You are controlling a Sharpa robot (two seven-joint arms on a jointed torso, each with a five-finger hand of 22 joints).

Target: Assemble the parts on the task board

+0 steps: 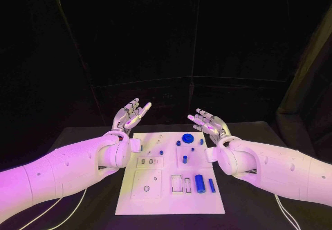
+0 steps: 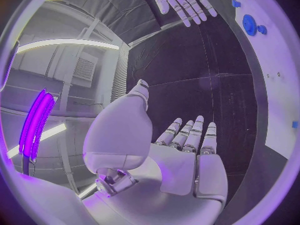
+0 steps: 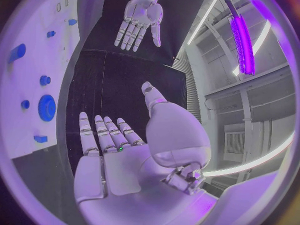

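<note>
The white task board (image 1: 166, 203) lies flat in the middle of the black table. Small blue parts sit on it: a round gear-like disc (image 1: 187, 138) near its far edge, a thick cylinder (image 1: 199, 183) and a thin pin (image 1: 211, 185) on the near right. My left hand (image 1: 131, 115) hovers above the board's far left corner, fingers spread, palm inward, holding nothing. My right hand (image 1: 209, 123) hovers above the far right corner, fingers likewise apart and empty. The left wrist view has my left hand (image 2: 187, 157), the right hand (image 2: 181, 0) opposite, and the disc (image 2: 250, 24). My right hand (image 3: 109, 155) also appears in its own wrist view.
Several small blue pegs (image 1: 161, 152) and rectangular slots (image 1: 181, 183) dot the board. Black table (image 1: 249, 211) surrounds it on all sides, with thin white cables (image 1: 76, 203) trailing near the front left. A dark curtain stands behind the table.
</note>
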